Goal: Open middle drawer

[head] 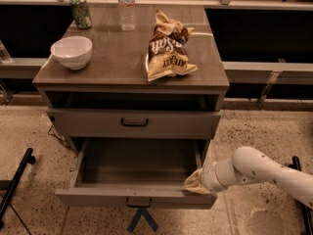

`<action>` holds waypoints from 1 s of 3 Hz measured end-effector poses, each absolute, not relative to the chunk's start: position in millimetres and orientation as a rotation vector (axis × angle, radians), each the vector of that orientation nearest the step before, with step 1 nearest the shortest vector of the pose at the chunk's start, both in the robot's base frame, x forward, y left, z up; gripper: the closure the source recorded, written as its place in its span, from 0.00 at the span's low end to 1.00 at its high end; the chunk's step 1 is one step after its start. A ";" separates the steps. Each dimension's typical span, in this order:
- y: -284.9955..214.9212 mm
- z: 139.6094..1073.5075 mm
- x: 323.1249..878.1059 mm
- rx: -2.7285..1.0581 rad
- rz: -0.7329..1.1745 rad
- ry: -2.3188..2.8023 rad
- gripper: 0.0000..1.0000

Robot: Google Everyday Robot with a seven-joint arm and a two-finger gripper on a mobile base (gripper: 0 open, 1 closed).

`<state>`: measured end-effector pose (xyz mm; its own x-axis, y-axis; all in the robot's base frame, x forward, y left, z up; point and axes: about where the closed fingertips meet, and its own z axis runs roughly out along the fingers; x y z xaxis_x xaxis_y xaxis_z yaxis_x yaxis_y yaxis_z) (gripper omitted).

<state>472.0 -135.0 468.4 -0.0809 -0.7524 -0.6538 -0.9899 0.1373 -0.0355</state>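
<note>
1 middle drawer pulled out, 1 gripper at its right corner, grip unclear

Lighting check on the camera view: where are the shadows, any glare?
Camera view: warm, dim overall; deep shadow under the tabletop and along the back of the open drawer; soft highlights on the chip bag and white bowl, no harsh glare; end effector at the drawer's front right corner is evenly lit.
</note>
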 end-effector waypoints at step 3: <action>-134.1 515.2 477.1 -1.589 0.619 1.835 1.00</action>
